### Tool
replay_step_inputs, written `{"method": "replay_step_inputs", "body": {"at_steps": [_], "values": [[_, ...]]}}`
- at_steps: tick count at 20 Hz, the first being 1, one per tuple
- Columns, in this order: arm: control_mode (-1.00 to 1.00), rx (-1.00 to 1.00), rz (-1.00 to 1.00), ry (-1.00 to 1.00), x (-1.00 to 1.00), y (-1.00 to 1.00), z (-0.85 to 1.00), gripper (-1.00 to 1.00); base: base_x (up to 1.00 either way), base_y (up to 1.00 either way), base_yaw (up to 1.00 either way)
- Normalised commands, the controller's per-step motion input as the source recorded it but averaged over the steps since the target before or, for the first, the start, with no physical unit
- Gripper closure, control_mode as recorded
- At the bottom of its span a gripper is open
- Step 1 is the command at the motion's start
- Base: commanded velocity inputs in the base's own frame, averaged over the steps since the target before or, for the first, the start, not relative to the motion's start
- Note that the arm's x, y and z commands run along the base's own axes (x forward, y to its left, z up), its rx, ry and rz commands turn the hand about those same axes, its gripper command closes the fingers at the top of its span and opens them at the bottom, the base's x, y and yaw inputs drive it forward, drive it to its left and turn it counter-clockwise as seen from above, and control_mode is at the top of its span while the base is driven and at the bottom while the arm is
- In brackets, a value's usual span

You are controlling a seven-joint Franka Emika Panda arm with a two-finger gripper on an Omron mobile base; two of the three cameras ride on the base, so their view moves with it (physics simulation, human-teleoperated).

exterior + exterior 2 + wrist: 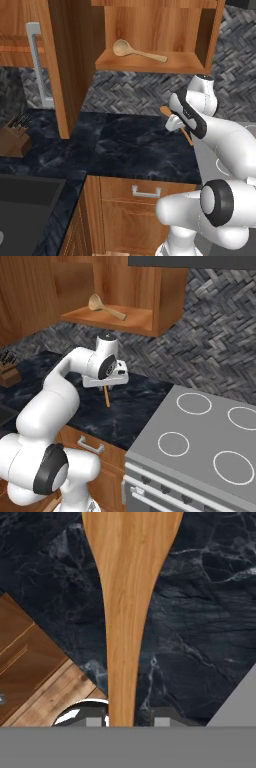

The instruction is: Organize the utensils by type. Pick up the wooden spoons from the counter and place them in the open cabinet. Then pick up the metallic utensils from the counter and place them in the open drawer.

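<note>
Above the black counter at frame centre, the tool is gripping a wooden spoon, risking slipping if swung fast.

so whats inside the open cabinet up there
One wooden spoon lies on the open cabinet's bottom shelf, bowl to the left. The cabinet's upper part is out of the picture, so anything higher up cannot be seen.

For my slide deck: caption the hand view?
Gripper shut on a wooden spoon, held above the black counter.
</note>
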Motion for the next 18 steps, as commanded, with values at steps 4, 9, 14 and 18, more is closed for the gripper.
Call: {"method": "replay_step_inputs", "body": {"at_steps": [4, 9, 14, 18], "values": [[1.00, 0.00, 0.00, 0.00, 0.00, 0.00, 0.00, 1.00, 0.00, 0.00, 0.00], [1.00, 0.00, 0.00, 0.00, 0.00, 0.00, 0.00, 1.00, 0.00, 0.00, 0.00], [-1.00, 0.00, 0.02, -0.14, -0.05, 0.01, 0.20, 1.00, 0.00, 0.00, 0.00], [-1.00, 0.00, 0.13, -0.24, -0.08, 0.01, 0.44, 1.00, 0.00, 0.00, 0.00]]}}
